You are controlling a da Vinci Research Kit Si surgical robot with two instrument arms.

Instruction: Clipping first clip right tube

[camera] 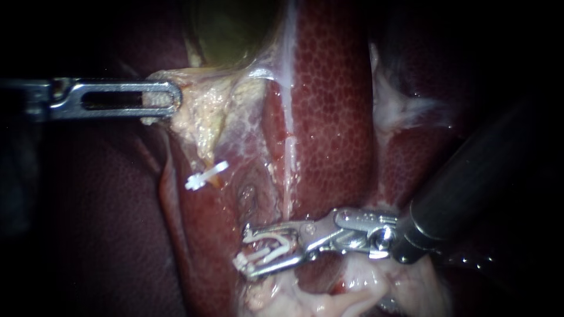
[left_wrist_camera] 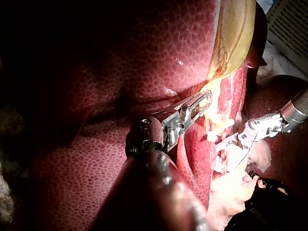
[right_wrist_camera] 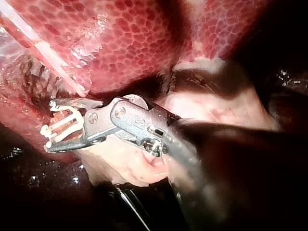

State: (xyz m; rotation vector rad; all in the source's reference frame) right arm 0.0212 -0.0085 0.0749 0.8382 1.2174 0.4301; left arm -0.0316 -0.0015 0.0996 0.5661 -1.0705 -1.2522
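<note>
- Endoscope view: the left instrument comes in level from the left. Its slotted jaws are clamped on the left edge of the pale tissue under the gallbladder, and a fringe of tissue shows on both sides of the tip.
- The right instrument comes in from the right, on the near side. Its jaws stand wide, each seated against one leg of the open clip held between them.
- A closed clip sits across a thin strand hanging from the pale tissue. It is left of the open clip, farther off and well apart from it.
- The tube is a pinkish fold right of that strand, beside the liver. It runs nearward to the open clip's mouth; whether it lies inside the clip cannot be told.
- Right wrist view: this gives the best look at the open clip, with two white legs spread, red tissue at the mouth and pale fat under the instrument. The left instrument and the closed clip do not show here.
- Left wrist view: this is the only wrist view with both instruments. The left instrument's jaws lie together with the tip on yellowish tissue. The right instrument's jaws are just beside the closed clip.
</note>
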